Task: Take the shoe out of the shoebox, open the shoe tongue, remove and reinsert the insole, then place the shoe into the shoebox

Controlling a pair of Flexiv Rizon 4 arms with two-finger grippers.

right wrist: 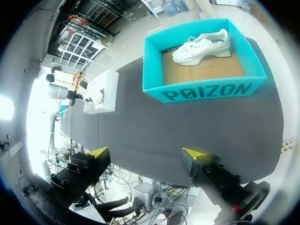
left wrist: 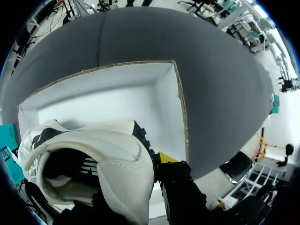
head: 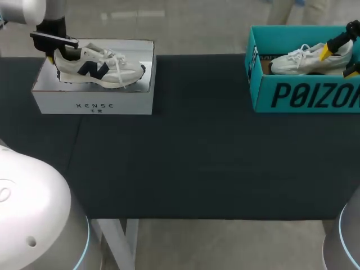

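The sneaker [head: 98, 68] is held up above the white shoebox [head: 93, 104] at the left end of the desk [head: 197, 157], heel toward the left arm and toe toward the desk's middle. The left gripper [head: 56, 55] is clamped on the heel: in the left wrist view the padded heel wall sits between its fingers, one yellow tip outside the heel and the other side down in the shoe opening.

Handling, as judged: the sneaker looks light, with a soft textile upper and a firmer sole. The heel wall is padded and is likely to compress and flex, so a lift by the heel alone may let the toe sag and swing. The laces lie loose over the tongue and could snag on the box rim. The sole edge or the heel counter gives the stiffest hold; the tongue and insole are thin and pliable and call for a light pinch.

The right gripper [right wrist: 147, 157] hangs with its fingers wide apart and nothing between them, raised well clear of the teal shoebox [right wrist: 206, 91], which holds a second sneaker [right wrist: 201, 44].
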